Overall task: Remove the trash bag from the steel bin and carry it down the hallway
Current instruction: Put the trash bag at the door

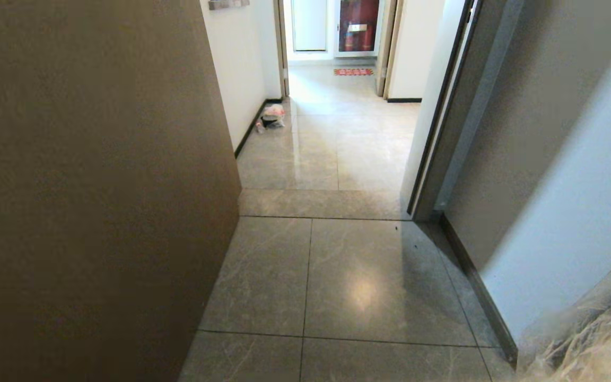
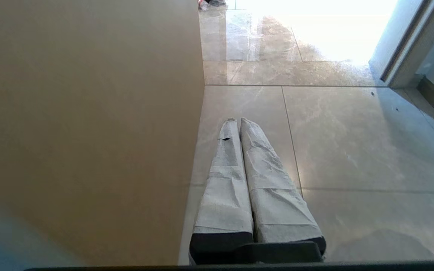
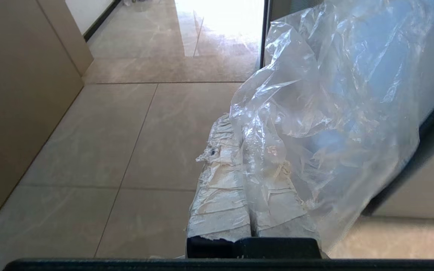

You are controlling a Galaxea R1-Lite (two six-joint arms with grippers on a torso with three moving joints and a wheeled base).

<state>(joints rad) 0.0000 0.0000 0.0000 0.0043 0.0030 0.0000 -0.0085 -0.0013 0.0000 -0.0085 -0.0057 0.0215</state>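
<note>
Under the trash bag (image 3: 315, 113) — right hand (image 3: 239, 128) half-hidden

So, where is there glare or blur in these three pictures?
Head view: a soft bright patch on the floor tiles; the trash bag at the corner is blurred. Left wrist view: the far hallway floor is washed out white. Right wrist view: the same white glare beyond the doorway, and light shines through the bag.
</note>
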